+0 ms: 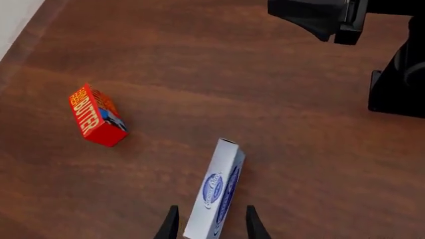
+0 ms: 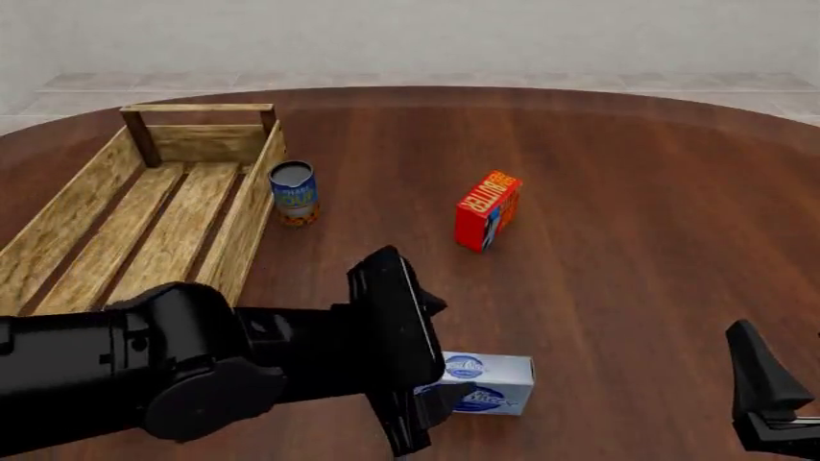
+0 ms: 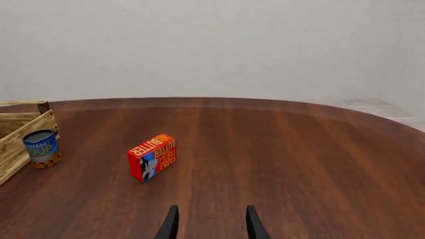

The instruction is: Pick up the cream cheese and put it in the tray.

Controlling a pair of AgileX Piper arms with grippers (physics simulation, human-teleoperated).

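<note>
Left gripper astride the flat white-grey cream cheese box with blue oval logos.

The box stands on edge on the dark wooden table, between the parted fingers, whose contact is unclear, well apart from the long light-wood slatted tray; right gripper spread, empty.

My views are evenly bright and sharp; soft shadows hug the butter box, no glare, blur or edge distortion.
</note>
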